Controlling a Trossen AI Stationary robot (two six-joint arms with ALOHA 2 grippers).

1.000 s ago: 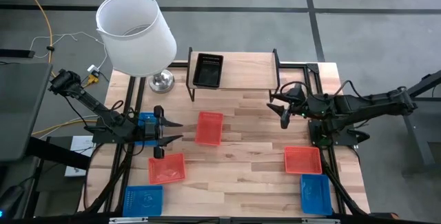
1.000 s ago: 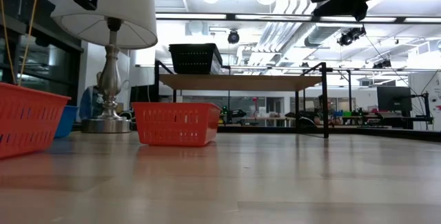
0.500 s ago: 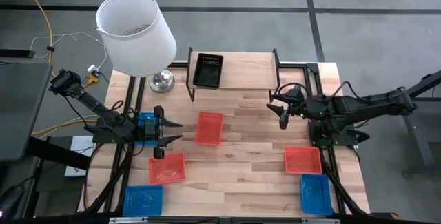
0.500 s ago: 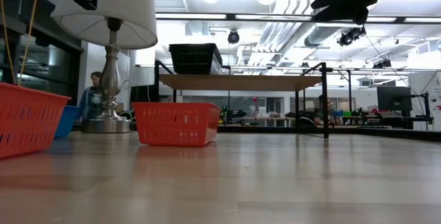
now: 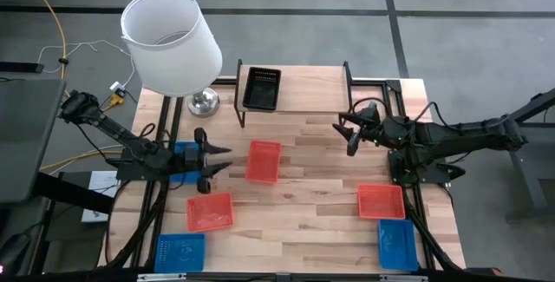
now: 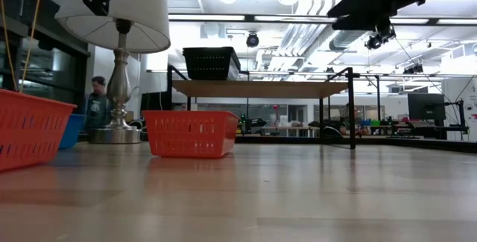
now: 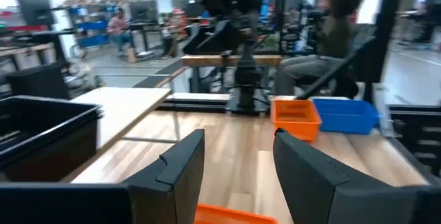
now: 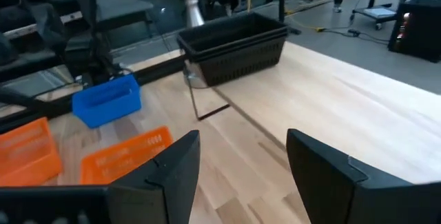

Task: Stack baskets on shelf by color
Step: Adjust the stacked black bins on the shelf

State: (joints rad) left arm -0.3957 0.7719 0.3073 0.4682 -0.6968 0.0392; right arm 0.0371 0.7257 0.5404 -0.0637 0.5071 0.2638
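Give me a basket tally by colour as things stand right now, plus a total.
Red-orange baskets: 3, at and.
Blue baskets: 3, at and one partly hidden under the left arm.
Black baskets: 1 visible stack on the shelf; layers unclear.
Total: 7.

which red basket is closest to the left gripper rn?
The red basket mid-table, just ahead of the open left gripper. The other two red ones sit toward the table's front edge, one on each side.
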